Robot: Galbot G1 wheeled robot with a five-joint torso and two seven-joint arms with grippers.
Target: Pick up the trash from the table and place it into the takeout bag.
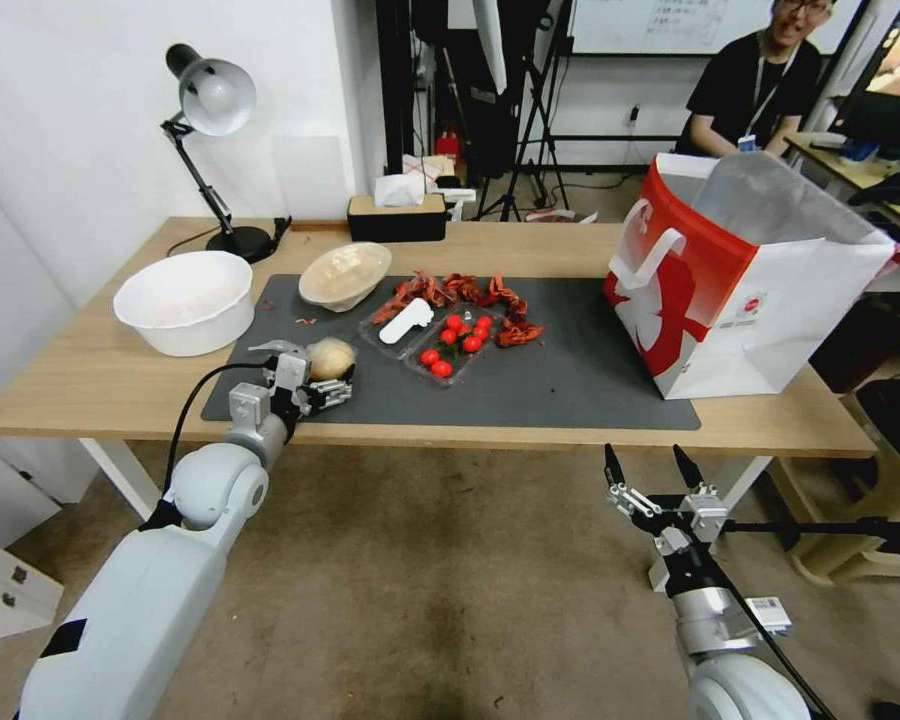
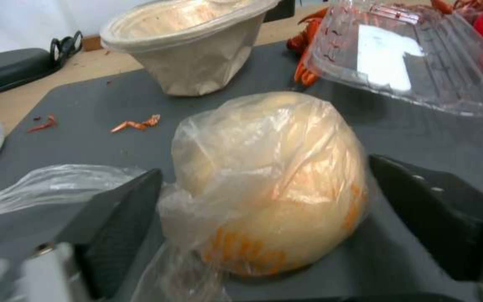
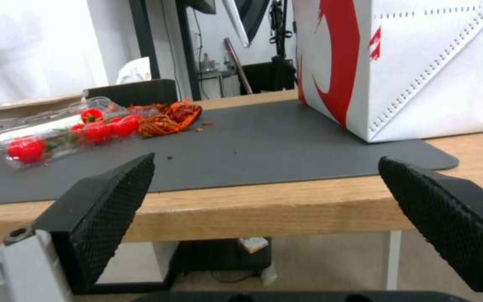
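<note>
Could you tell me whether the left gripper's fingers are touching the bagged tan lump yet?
Cannot tell. In the left wrist view, the left gripper brackets the bagged lump; plastic film hides any contact.

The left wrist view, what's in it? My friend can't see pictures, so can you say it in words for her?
The left gripper sits open around a clear bag with a tan lump lying on the dark grey mat, one black finger on each side. Beyond it stand a beige bowl and a clear plastic tray, with red shell scraps scattered nearby.
</note>
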